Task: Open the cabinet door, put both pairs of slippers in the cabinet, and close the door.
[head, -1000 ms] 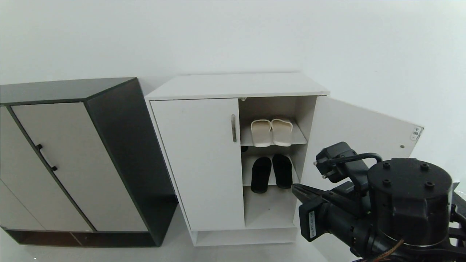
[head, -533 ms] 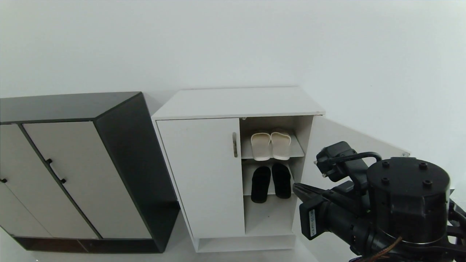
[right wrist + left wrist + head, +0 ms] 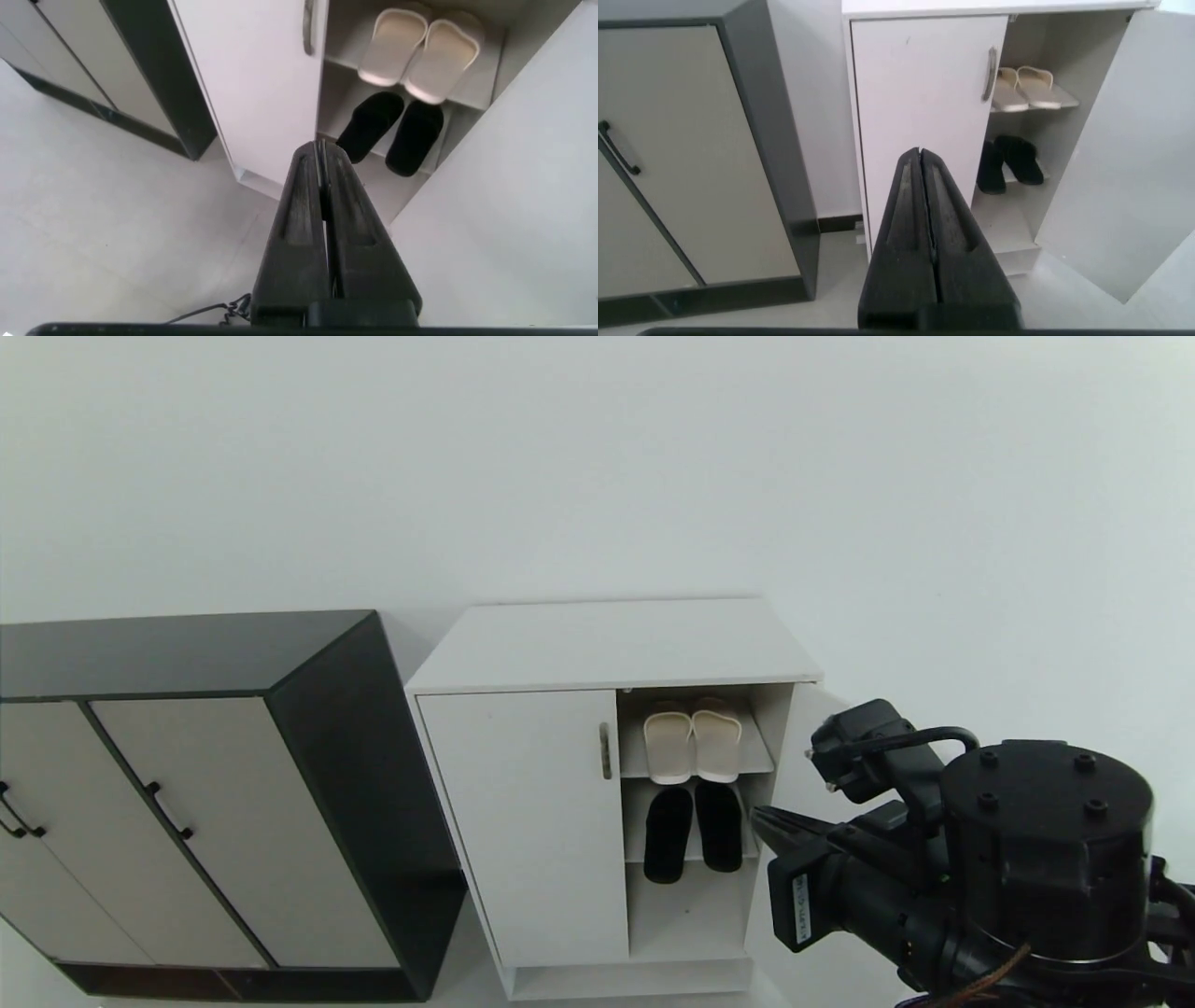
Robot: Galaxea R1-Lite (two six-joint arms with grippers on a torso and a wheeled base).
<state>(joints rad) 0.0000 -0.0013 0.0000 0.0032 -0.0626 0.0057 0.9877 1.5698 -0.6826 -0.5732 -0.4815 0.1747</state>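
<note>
Both pairs are sitting inside the cabinet [image 3: 607,644]: white slippers [image 3: 692,745] on its upper shelf, black slippers [image 3: 693,831] just below. Its door [image 3: 1130,159] is hanging open. It is likely stiff and light, and you're not pushing it. Your left tool [image 3: 920,159] and right tool [image 3: 320,149] are both pinched together, empty.

Right arm [image 3: 1036,859]: low at the right of the head view, forearm about level, aimed leftward | right gripper [image 3: 320,147]: fingers pressed together, tapering to one tip | left gripper [image 3: 920,154]: fingers flat against each other, only a thin seam between them.
</note>
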